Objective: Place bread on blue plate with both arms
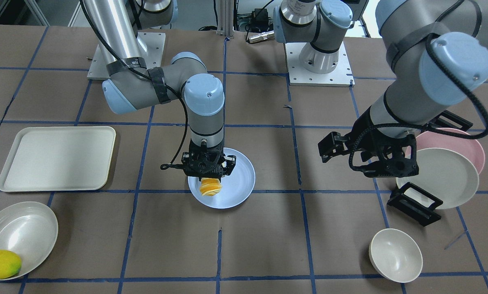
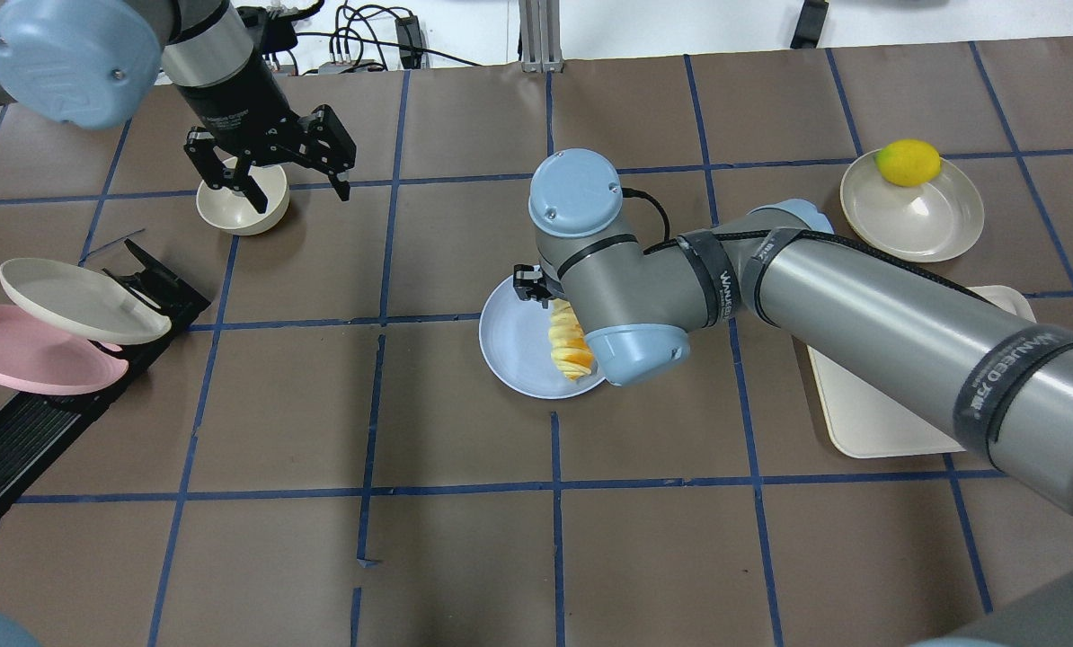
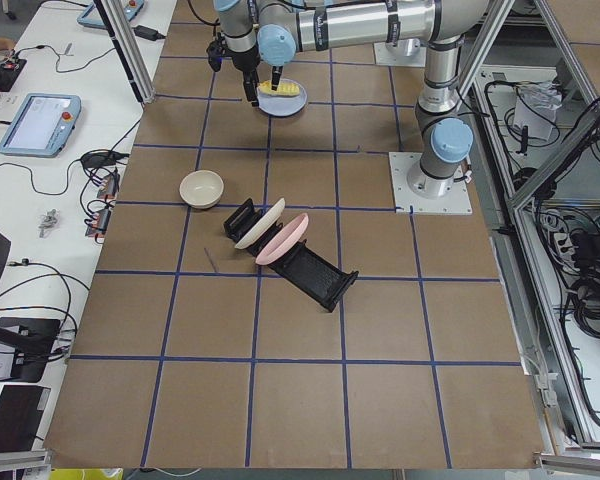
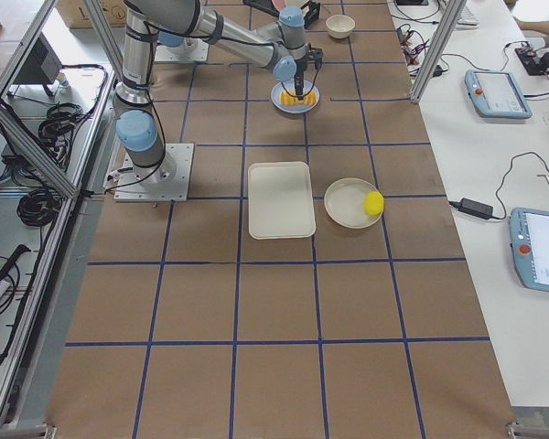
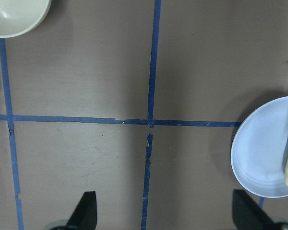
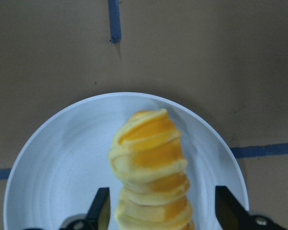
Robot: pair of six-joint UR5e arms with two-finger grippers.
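The bread (image 1: 210,188), an orange and cream striped roll, lies on the blue plate (image 1: 238,179) at the table's middle. It also shows in the overhead view (image 2: 568,346) and the right wrist view (image 6: 151,163). My right gripper (image 1: 209,171) hangs straight down over the plate. Its fingers (image 6: 100,211) stand open on either side of the bread's near end, with a gap on each side. My left gripper (image 2: 296,193) is open and empty, raised above the table near a small white bowl (image 2: 240,207). The left wrist view shows the blue plate (image 5: 259,148) at its right edge.
A cream tray (image 1: 58,159) lies beyond my right arm. A grey-white dish (image 1: 23,232) holds a yellow lemon-like fruit (image 1: 1,263). A black rack (image 1: 415,204) holds an off-white plate (image 1: 444,175) and a pink plate (image 1: 475,147). The white bowl (image 1: 395,255) sits near the front edge.
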